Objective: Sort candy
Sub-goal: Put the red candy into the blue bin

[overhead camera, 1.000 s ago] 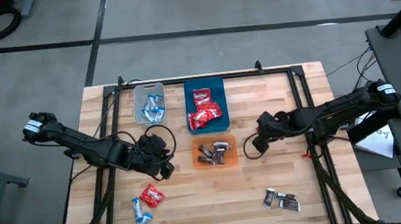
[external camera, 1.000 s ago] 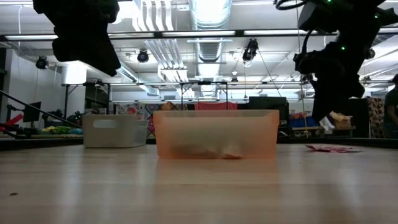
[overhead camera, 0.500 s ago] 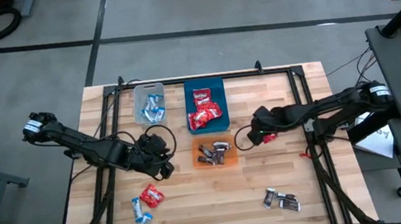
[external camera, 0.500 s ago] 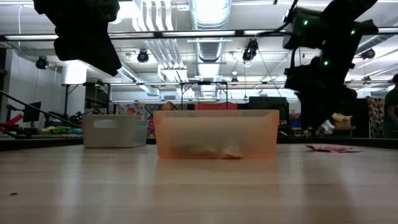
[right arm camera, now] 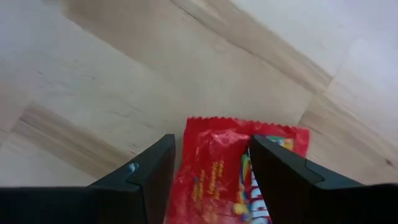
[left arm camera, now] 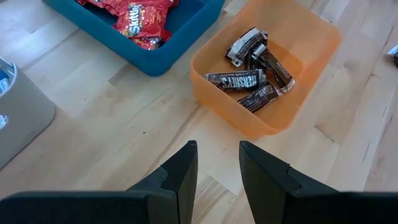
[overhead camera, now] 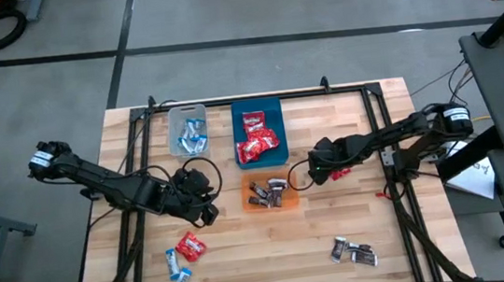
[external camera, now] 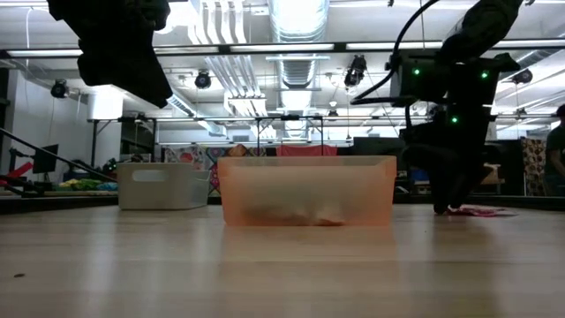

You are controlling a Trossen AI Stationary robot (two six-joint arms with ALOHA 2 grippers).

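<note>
Beside the orange bin (overhead camera: 270,193), right gripper (right arm camera: 211,163) low — fingers straddling red candy (right arm camera: 233,168)

right hand (overhead camera: 318,166) beside bin (overhead camera: 272,203) | candy packet (right arm camera: 233,171) between fingers (right arm camera: 152,174)

red wrapper (left arm camera: 142,12) — "Skittles" | dark bar (left arm camera: 235,80) — "HERSHEY'S"

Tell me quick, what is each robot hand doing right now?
Left gripper: open, empty, beside the orange bin.
Right gripper: open, fingers either side of a red candy on the table.
</note>
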